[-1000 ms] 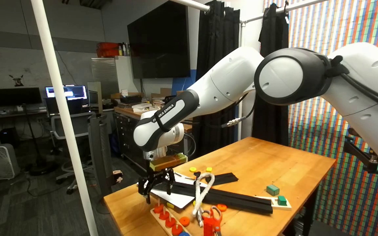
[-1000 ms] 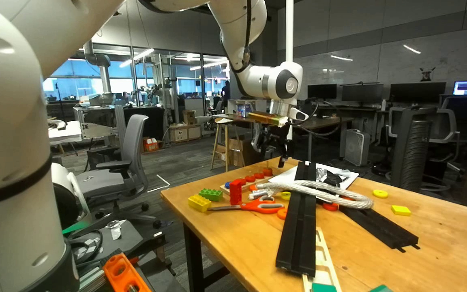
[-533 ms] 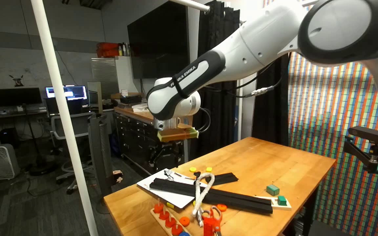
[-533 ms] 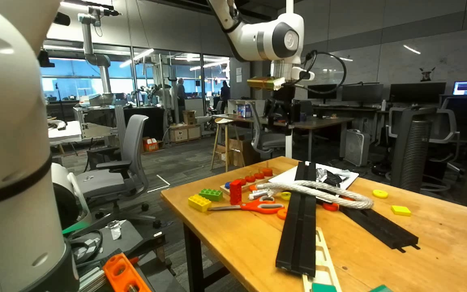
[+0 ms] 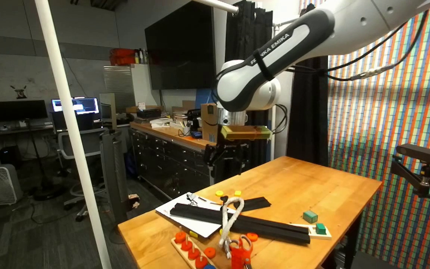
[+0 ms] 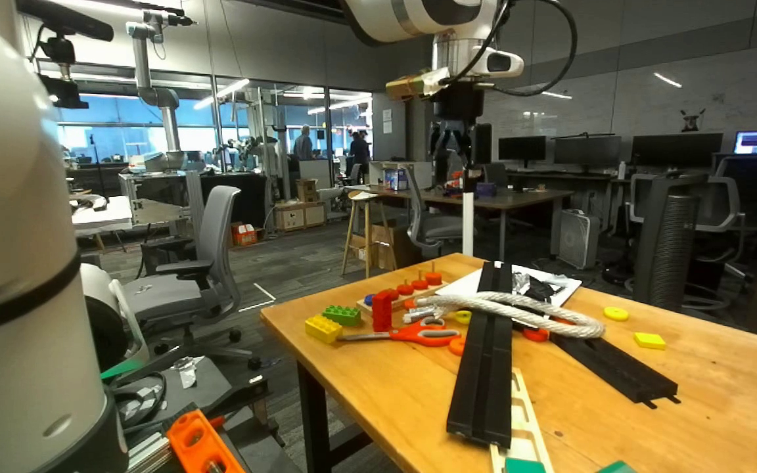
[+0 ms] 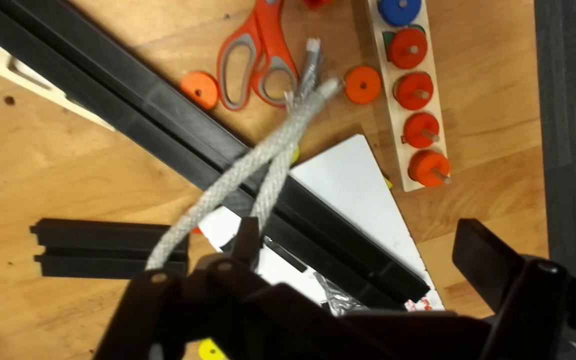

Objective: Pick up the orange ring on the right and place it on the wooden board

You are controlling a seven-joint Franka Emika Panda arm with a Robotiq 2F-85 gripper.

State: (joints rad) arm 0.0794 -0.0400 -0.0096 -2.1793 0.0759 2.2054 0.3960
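My gripper (image 5: 226,170) is open and empty, high above the table in both exterior views (image 6: 455,176); the wrist view shows its fingers wide apart (image 7: 355,220). An orange ring (image 5: 252,237) lies by the scissors, beside the black bar, also in the wrist view (image 7: 205,85). Another orange ring (image 5: 209,252) lies near the peg rack (image 7: 395,100), which holds red-orange rings and a blue one. A third orange ring (image 6: 536,335) lies partly under the rope. I cannot tell which is "on the right". A flat white panel lies partly under the bar.
A long black bar (image 6: 483,368) crosses the white panel, with a pale rope (image 6: 536,309) over it. Orange scissors (image 6: 421,334), a red block (image 6: 382,311) and yellow (image 6: 322,328) and green bricks (image 6: 342,315) stand near. A shorter black bar (image 7: 103,247) lies beyond.
My gripper has risen from low by the far end of the peg rack and moved away from it, toward the right in the exterior view facing the curtains. The table objects look unmoved.
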